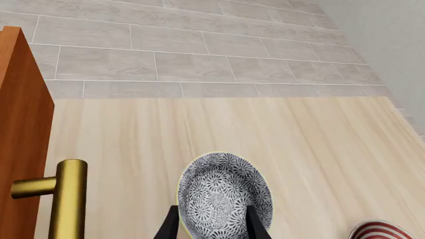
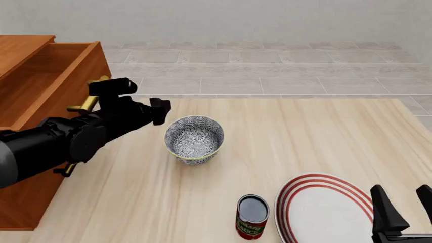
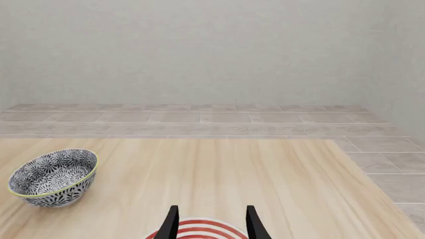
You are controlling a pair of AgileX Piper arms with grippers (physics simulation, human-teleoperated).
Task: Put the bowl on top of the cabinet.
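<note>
The table (image 2: 324, 136) of pale wood fills most of the scene, with a tiled floor (image 2: 270, 66) beyond its far edge. At the far left stands the cabinet (image 2: 40, 76), reddish-brown with its top drawer pulled open and a brass handle (image 1: 66, 199) showing on its front. The left arm (image 2: 60, 139) reaches in from the left, in front of the cabinet. At the near right lies a plate (image 2: 317, 210) with red rings, and just left of it stands a small can (image 2: 252, 216). The bowl (image 2: 194, 139) sits upright on the table near the middle, right of the cabinet and apart from it. The left gripper (image 1: 212, 224) has its fingers spread by the bowl's far left side; whether they touch it I cannot tell. The right gripper (image 3: 212, 221) hangs over the plate with its fingers spread, holding nothing.
</note>
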